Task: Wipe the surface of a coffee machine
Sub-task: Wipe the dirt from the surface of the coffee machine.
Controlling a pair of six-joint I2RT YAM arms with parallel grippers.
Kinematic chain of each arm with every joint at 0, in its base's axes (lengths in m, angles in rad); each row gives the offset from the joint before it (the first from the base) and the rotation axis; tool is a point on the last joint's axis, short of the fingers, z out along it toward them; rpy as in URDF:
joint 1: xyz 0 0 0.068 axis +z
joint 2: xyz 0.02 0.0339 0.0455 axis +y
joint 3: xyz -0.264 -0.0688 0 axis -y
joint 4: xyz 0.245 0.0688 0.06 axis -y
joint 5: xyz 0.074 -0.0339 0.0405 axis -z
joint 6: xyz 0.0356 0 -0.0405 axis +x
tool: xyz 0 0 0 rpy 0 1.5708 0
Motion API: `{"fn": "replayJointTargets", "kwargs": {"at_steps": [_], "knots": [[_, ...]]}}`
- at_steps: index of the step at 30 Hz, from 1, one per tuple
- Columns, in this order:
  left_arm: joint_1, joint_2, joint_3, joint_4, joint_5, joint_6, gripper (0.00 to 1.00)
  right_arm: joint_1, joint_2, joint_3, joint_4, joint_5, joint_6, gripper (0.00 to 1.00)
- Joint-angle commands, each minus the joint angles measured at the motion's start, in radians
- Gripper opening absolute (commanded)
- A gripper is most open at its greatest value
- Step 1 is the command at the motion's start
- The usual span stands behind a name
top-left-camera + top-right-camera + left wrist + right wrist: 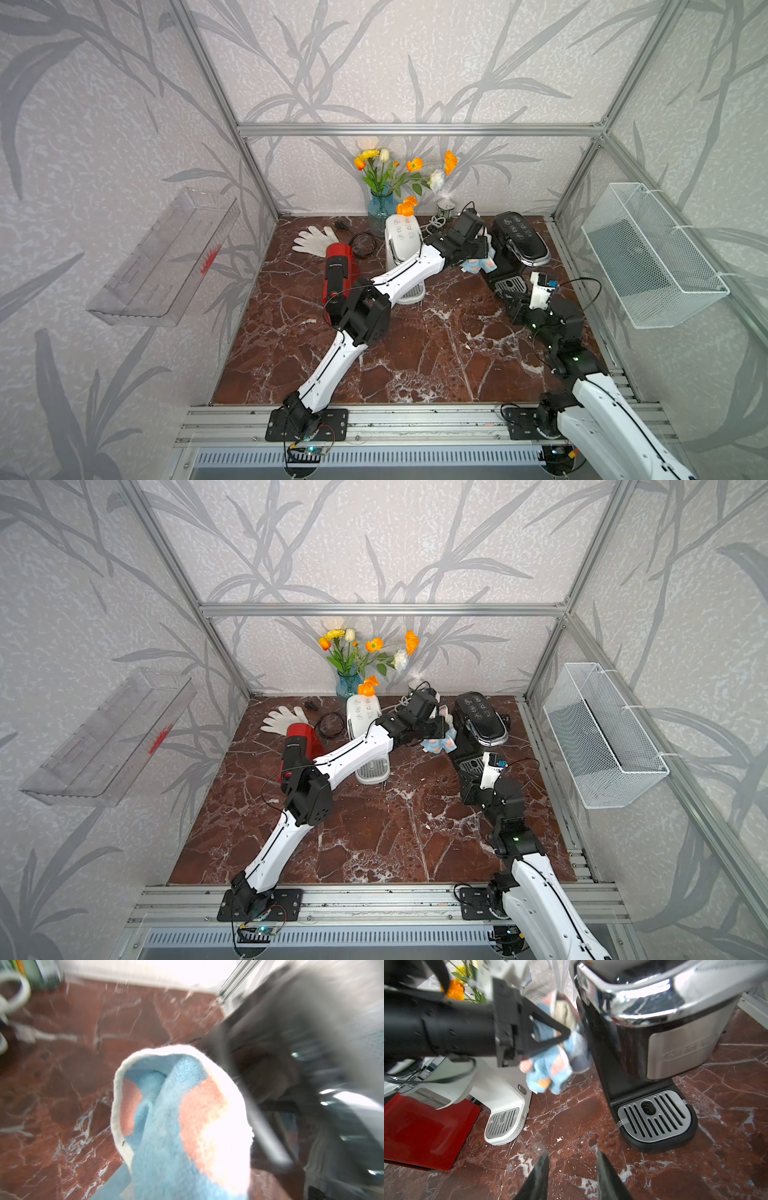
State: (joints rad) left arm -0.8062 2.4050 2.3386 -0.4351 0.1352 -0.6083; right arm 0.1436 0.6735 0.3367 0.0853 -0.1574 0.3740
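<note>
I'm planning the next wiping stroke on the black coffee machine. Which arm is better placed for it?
Left: the left gripper is shut on the cloth, right beside the black coffee machine. The right gripper is open and empty, over the table before the drip tray.

A robot's white-and-black left arm (291, 825) reaches across the red-brown marble tabletop (374, 845). Its left gripper (443, 729) is clamped on a blue-and-pink terry cloth (436, 744), which is held against the side of a black coffee machine with chrome trim (480, 719). A white coffee machine (362, 715) and a red coffee machine (299, 737) stand alongside. The right arm (515, 837) is folded low in front of the black machine.
</note>
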Motion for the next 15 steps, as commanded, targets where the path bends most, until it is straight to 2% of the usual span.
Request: {"fn": "replayJointTargets", "kwargs": {"at_steps": [1, 5, 15], "knots": [[-0.008, -0.081, 0.002, 0.031, -0.001, 0.037, 0.0, -0.001, -0.003, -0.012, 0.024, 0.004, 0.002, 0.39], [-0.01, -0.086, -0.007, 0.045, -0.011, 0.041, 0.0, -0.001, -0.003, -0.012, 0.025, 0.004, 0.002, 0.39], [-0.012, 0.0, -0.056, 0.075, 0.019, -0.011, 0.0, 0.0, -0.005, -0.014, 0.025, 0.004, 0.004, 0.39]]}}
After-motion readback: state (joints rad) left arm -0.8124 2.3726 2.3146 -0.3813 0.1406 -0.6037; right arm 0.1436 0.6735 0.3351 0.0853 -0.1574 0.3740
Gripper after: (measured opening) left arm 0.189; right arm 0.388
